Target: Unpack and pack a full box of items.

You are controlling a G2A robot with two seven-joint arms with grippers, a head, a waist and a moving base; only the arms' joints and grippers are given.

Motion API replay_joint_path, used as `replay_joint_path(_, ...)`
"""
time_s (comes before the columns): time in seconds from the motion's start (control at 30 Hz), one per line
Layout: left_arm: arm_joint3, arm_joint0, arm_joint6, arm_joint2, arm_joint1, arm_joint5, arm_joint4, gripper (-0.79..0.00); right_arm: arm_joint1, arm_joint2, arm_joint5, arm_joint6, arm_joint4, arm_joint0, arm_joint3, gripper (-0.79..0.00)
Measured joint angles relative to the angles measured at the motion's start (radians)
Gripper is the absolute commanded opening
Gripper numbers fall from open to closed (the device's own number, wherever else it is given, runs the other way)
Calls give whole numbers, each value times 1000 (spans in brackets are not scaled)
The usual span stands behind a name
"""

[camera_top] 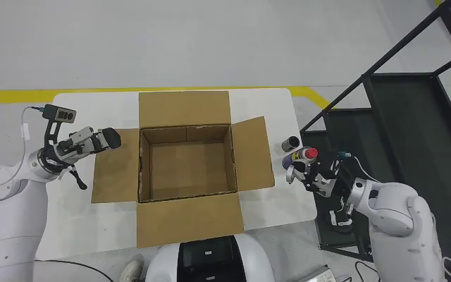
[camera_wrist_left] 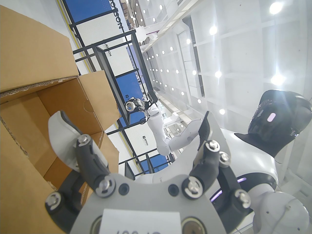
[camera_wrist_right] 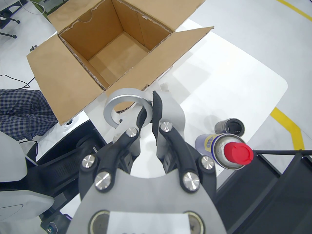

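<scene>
An open cardboard box (camera_top: 187,169) stands mid-table with all flaps folded out, and its inside (camera_wrist_right: 117,54) is bare. My right gripper (camera_wrist_right: 148,113) is shut on the rim of a silver metal ring (camera_wrist_right: 114,105), held above the table's right edge (camera_top: 299,171), apart from the box. A blue spray can with a red cap (camera_wrist_right: 226,151) and a dark cylinder (camera_wrist_right: 230,126) stand upright beside it. My left gripper (camera_wrist_left: 132,127) is open and holds nothing. It hangs left of the box (camera_top: 106,137), by the left flap.
The white table (camera_top: 77,218) has bare room left of the box and a narrower strip on the right. A black metal rack (camera_top: 394,120) stands just off the table's right side. A yellow floor line (camera_top: 317,95) runs behind the table.
</scene>
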Motion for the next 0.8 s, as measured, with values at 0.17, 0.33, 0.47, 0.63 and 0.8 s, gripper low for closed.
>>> replay_joint_path(0.17,0,0,0,0,0,0,0,0,0,0,0,0,0,0,0,-785)
replay_joint_path(0.33,0,0,0,0,0,0,0,0,0,-3,7,-3,-6,-1,1,-785)
replay_joint_path(0.47,0,0,0,0,0,0,0,0,3,-15,59,-25,-104,-22,27,-785)
replay_joint_path(0.63,0,0,0,0,0,0,0,0,3,-39,94,-89,-238,-51,104,-785)
replay_joint_path(0.8,0,0,0,0,0,0,0,0,3,-100,166,-169,-451,-59,176,-785)
